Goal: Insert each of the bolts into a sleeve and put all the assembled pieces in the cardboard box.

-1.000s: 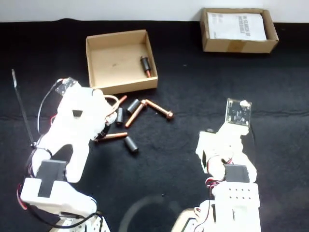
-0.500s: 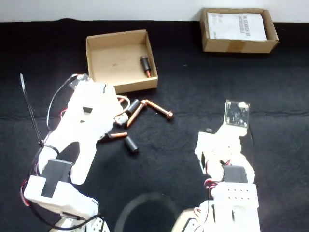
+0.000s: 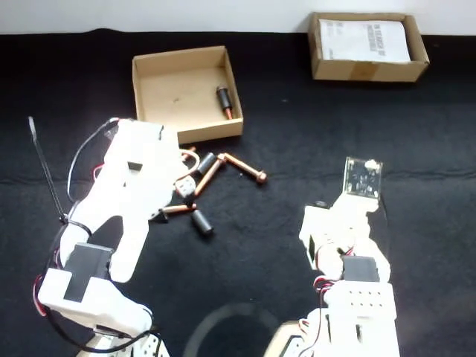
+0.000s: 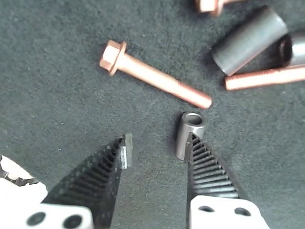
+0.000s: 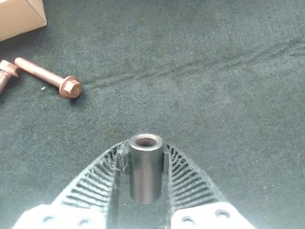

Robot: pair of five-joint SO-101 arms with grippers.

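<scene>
1. The cardboard box (image 3: 160, 97) sits open at about eleven o'clock from the middle of the black table (image 3: 297, 134). One assembled piece (image 3: 224, 101), a bolt pushed through a dark sleeve, lies inside near the box's three o'clock wall.
2. Loose parts lie in a cluster just beside the box, at its five o'clock. A long bolt (image 3: 243, 167) lies on the cluster's three o'clock edge, with a slanted bolt (image 3: 207, 177) beside it. A low bolt (image 3: 178, 209) lies at the six o'clock edge. There are also three dark sleeves, two upper sleeves (image 3: 205, 161) and a lower sleeve (image 3: 201, 222).
3. The left arm (image 3: 130, 190) lies over the nine o'clock side of that cluster.
4. The left gripper (image 4: 158, 143) is low over the table with its pincer spread and nothing between the fingers. A short sleeve (image 4: 189, 131) stands on end right against the tip of one finger. The nearest bolt (image 4: 155, 81) lies flat just past the fingertips, and a thick sleeve (image 4: 250, 40) lies on its side farther off.
5. The right arm (image 3: 346, 238) is at four o'clock from the table's middle, well apart from the cluster. The right gripper (image 5: 145, 149) is pinching a held sleeve (image 5: 146, 176), whose open end is at the fingertips.
6. A second box (image 3: 368, 71) holding a printed sheet (image 3: 364, 39) sits at one o'clock, well apart from everything else.
</scene>
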